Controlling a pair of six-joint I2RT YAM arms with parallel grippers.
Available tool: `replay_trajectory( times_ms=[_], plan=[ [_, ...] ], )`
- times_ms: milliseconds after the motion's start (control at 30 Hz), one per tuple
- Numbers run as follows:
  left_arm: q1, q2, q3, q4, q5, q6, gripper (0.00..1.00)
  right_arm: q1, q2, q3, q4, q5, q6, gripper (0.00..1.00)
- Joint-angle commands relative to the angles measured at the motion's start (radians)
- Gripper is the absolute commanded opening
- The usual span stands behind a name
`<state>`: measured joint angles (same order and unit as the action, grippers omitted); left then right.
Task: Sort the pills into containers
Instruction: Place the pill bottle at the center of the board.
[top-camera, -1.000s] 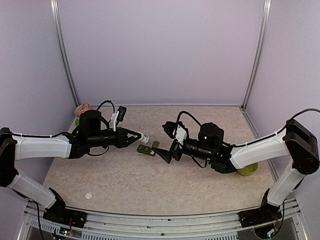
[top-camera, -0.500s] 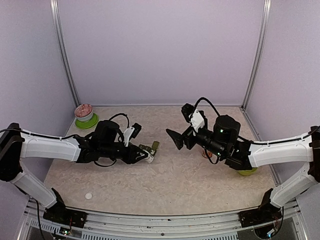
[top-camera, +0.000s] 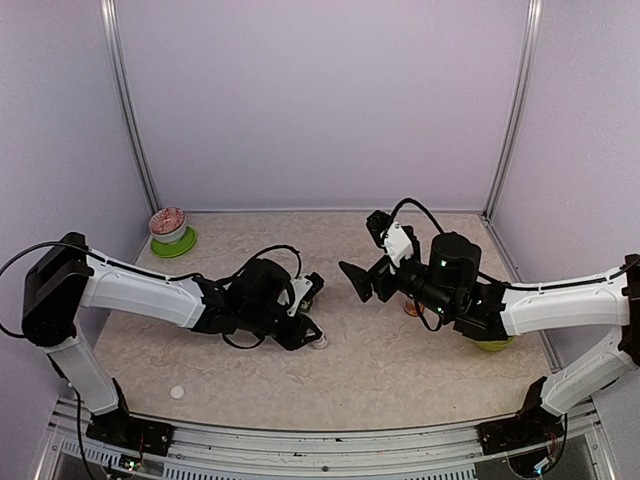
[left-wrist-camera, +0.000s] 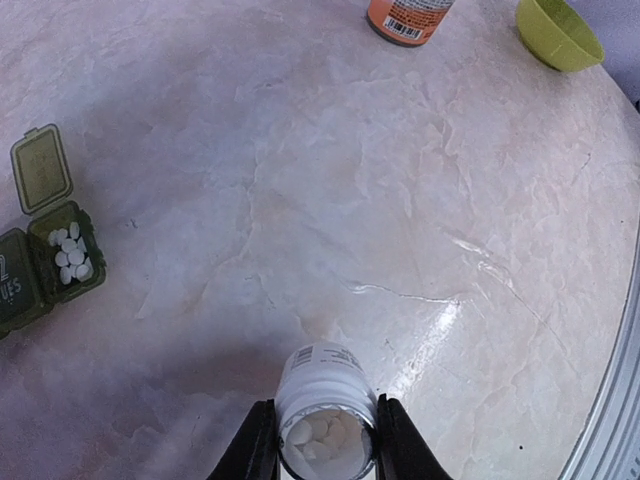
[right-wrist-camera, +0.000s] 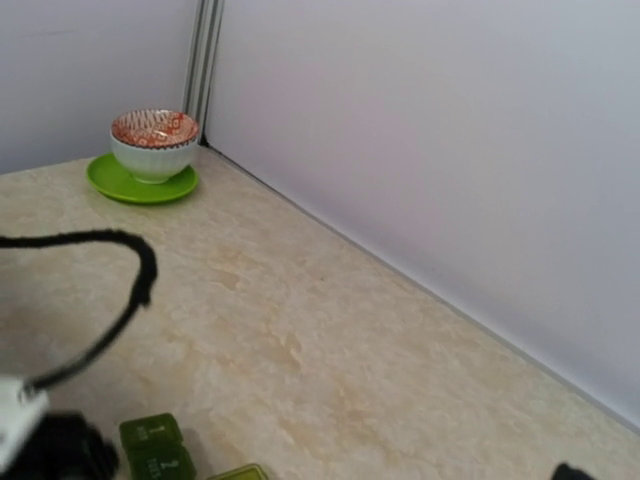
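Observation:
My left gripper (left-wrist-camera: 325, 445) is shut on an open white pill bottle (left-wrist-camera: 322, 400) with white pills inside, mouth up, low over the table; it also shows in the top view (top-camera: 312, 338). The dark green containers (left-wrist-camera: 35, 262) lie to its left. One compartment is open, lid (left-wrist-camera: 40, 168) up, with white pills (left-wrist-camera: 70, 257) in it. The strip also shows in the right wrist view (right-wrist-camera: 155, 445); in the top view my left arm hides it. My right gripper (top-camera: 357, 278) is open and empty, raised to the right of the containers.
An orange pill bottle (top-camera: 410, 308) and a lime-green bowl (top-camera: 495, 343) stand at the right. A red patterned bowl on a green saucer (top-camera: 168, 228) sits in the back left corner. A small white cap (top-camera: 177, 393) lies near the front left.
My left gripper has carried the white bottle from over the containers to the right and nearer, and lowered it. My right gripper has lifted away from the containers, up and to the right.

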<state>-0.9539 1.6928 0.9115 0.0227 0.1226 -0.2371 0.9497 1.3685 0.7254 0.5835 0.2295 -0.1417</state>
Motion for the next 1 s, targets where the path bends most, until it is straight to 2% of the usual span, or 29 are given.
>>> replay_trajectory(
  times_ms=[0,300,700,967],
  plan=[
    [-0.045,0.049,0.064,-0.049,-0.111,0.031,0.20,-0.008,-0.028,-0.014,-0.003,0.012,0.009,1.00],
    [-0.072,0.101,0.097,-0.068,-0.138,0.046,0.25,-0.010,-0.028,-0.023,0.002,0.010,0.011,1.00],
    [-0.074,0.086,0.112,-0.054,-0.153,0.045,0.65,-0.012,-0.020,-0.022,0.000,-0.001,0.015,1.00],
    [-0.023,-0.092,0.025,0.015,-0.168,-0.008,0.86,-0.012,-0.007,0.025,-0.064,-0.090,0.014,1.00]
  ],
)
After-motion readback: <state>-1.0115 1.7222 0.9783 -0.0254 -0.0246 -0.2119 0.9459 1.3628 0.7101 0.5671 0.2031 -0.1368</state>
